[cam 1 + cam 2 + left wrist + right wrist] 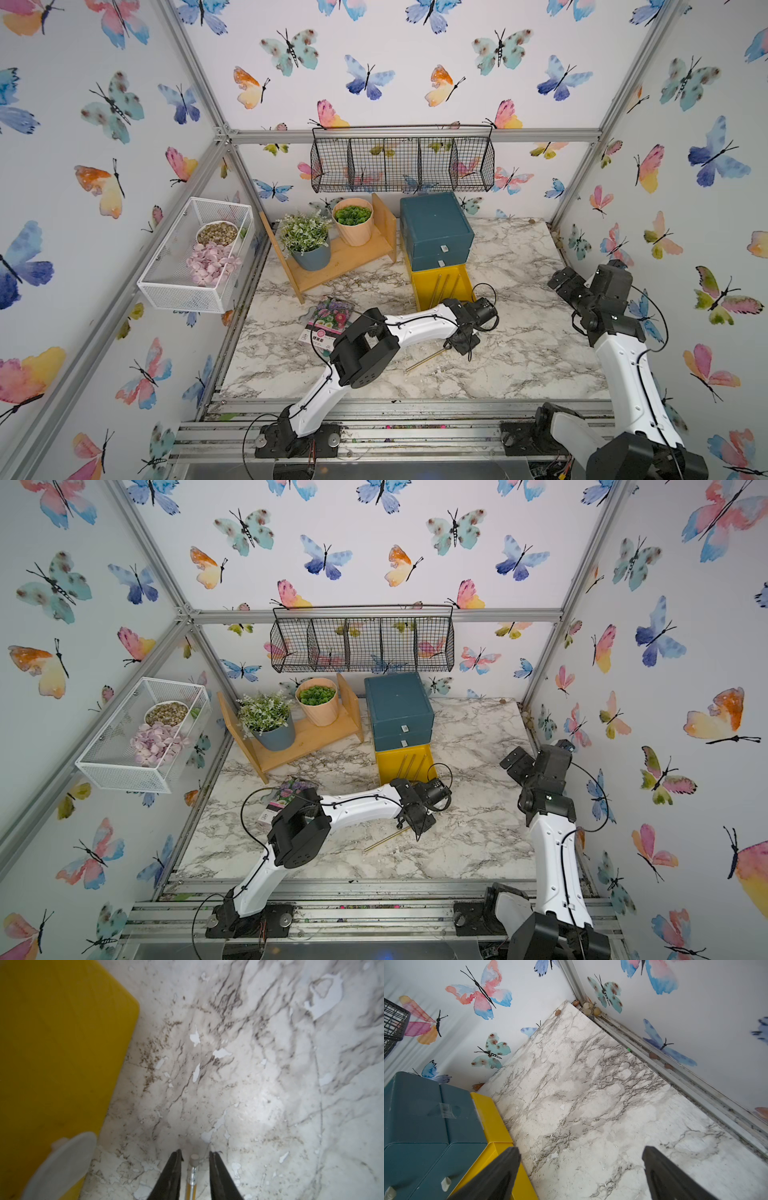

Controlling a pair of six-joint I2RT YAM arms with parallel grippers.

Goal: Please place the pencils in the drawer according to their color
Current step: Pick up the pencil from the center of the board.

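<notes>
Your gold-tan pencil point(426, 360) lies flat on the marble worktop point(523, 357), a little nearer to you than the chest. Its long axis runs diagonally from near-left to far-right, and the eraser end is the far-right one. That end sits between the fingers of your left end effector point(195, 1151). The fingers are narrowly parted and straddle it, with a sliver of worktop showing on either side, so nothing is clamped. Just beyond it, the yellow drawer point(420, 291), lowest in the dark-teal chest point(434, 226), is pulled out toward you. Inside are three gold-tan pencils point(445, 286), lying lengthwise near to far. The two teal drawers point(428, 249) above it are pushed in. Your right end effector point(581, 1149) hangs over the right side of the worktop, well apart from the pencil, its fingers spread wide and holding nothing.
</notes>
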